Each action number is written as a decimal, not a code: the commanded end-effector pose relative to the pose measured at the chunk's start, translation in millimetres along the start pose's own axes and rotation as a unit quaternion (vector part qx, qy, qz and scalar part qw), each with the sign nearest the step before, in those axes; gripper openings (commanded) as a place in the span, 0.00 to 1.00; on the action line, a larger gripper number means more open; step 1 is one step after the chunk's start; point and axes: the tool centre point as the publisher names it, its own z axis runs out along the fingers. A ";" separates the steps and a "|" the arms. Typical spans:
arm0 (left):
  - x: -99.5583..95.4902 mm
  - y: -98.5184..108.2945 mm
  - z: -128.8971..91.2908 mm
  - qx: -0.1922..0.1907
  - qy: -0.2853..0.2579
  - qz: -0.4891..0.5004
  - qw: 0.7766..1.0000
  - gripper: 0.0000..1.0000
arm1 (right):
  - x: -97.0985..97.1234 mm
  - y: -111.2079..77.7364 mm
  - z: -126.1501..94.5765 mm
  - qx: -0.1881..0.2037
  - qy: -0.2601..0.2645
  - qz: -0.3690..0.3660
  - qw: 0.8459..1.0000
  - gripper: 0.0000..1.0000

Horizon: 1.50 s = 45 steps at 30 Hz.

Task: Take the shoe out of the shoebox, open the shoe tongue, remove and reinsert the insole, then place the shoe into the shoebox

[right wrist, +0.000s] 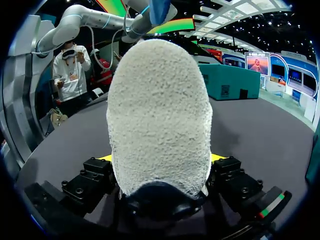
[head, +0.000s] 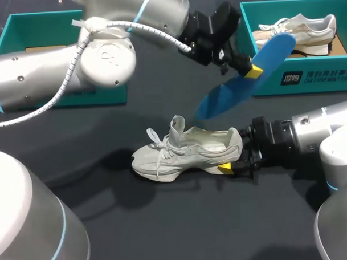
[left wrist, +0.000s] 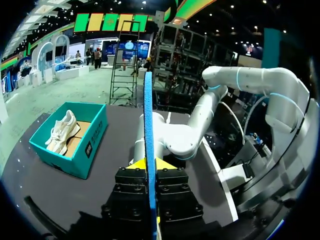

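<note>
Your left end effector point(head: 252, 70) is clamped on a thin, flat blue insole point(head: 240, 85), holding it in the air above the shoe point(head: 180, 152) and well clear of it. In the left wrist view the insole point(left wrist: 148, 115) stands edge-on, a narrow blue strip pinched between the yellow tips of that end effector point(left wrist: 150, 165).

The shoe is a pale grey-white sneaker with a mesh upper, loose white laces and its tongue pulled upright. It sits on its sole on the dark, matte tabletop point(head: 108, 223), toe toward your left. Your right end effector point(head: 234, 157) grips it at the heel. Seen from the right wrist, the shoe's point(right wrist: 160, 115) rounded heel looks nubbly, like terry cloth, and it fills the gap between the fingers, which press on it from both sides.

Two teal cardboard boxes stand along the far edge. The right-hand shoebox point(head: 308, 77) holds a second shoe point(head: 298, 28), cream and beige, lying on a brown cardboard floor. The left-hand shoebox point(head: 104, 95) is largely hidden behind your left arm; you cannot tell what is inside.
</note>
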 end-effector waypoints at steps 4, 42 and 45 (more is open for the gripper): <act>22.9 -39.8 -68.3 0.102 -0.007 0.011 0.995 0.00 | 0.9 1.4 1.1 0.003 -0.001 0.001 1.000 0.00; 82.8 -62.7 -156.6 0.248 0.039 -0.026 0.968 0.00 | 0.9 1.4 1.1 0.003 -0.001 0.001 1.000 0.00; 88.8 -61.8 -168.4 0.257 0.037 -0.030 0.965 0.00 | 0.9 1.4 1.1 0.003 -0.001 0.001 1.000 0.00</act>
